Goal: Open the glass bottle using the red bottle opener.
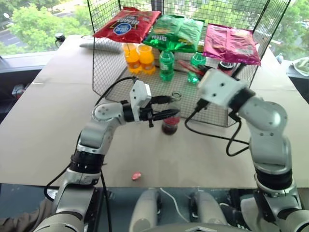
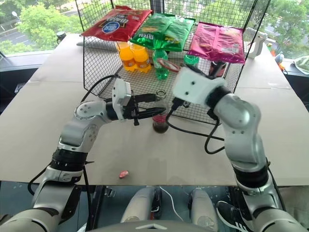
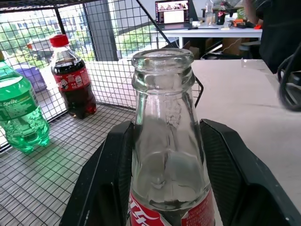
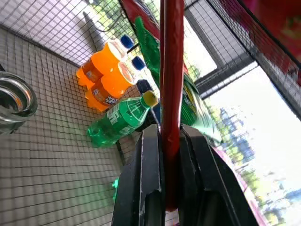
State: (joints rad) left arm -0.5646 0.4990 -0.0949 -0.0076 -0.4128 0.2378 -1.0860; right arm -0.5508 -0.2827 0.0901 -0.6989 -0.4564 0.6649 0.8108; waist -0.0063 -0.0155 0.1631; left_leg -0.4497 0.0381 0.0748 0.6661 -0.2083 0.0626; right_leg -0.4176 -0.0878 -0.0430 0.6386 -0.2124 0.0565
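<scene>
The glass bottle (image 1: 171, 119) stands upright on the tabletop just in front of the wire rack, with dark liquid low down and a red label band (image 3: 164, 214). Its mouth (image 3: 162, 60) carries no cap. My left gripper (image 1: 168, 107) reaches in level from the left, and its black fingers (image 3: 110, 174) are shut on the bottle's body on both sides. My right gripper (image 4: 164, 134) is shut on the red bottle opener (image 4: 171, 70), which sticks out past the fingertips. That hand hangs to the right of the bottle and higher than it, with the bottle's rim (image 4: 14, 96) off to one side.
A wire rack (image 1: 217, 113) stands behind the bottle, holding orange drink bottles (image 1: 138, 58), green plastic bottles (image 1: 166, 65) and a dark red-capped bottle (image 3: 70, 77). Snack bags (image 1: 176, 31) lie on its top. A small red piece (image 1: 136, 176) lies near the table's front edge.
</scene>
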